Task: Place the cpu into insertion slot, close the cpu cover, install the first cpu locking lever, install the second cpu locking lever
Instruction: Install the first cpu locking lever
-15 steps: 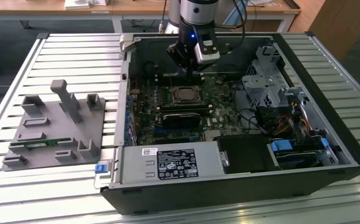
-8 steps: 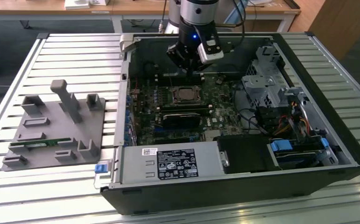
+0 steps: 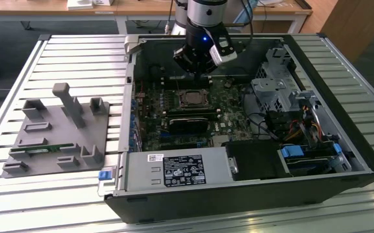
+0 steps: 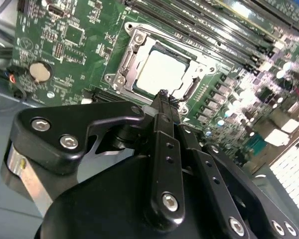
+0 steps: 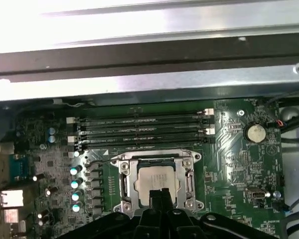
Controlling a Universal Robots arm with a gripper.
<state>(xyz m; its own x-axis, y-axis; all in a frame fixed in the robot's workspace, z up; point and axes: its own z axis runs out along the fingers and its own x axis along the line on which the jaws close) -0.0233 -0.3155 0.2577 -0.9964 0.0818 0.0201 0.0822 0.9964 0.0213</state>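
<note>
Gripper [image 4: 165, 94] pressed together, empty, hovers just far of cpu [image 4: 162, 69]. Cpu seated in slot [image 5: 132, 181]; cover [image 5: 139, 162] looks down. Levers: latching unclear, probably left.

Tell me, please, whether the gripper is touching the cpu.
Cannot tell. In the second wrist view the tip of the gripper overlaps the edge of the cpu, but neither contact nor a gap shows plainly.

The pale, silvery square cpu [image 4: 162, 69] lies flat in the insertion slot [image 5: 157, 164] of the green board [image 5: 234, 164], the silver cpu cover [image 5: 154, 156] seemingly closed around it.
</note>
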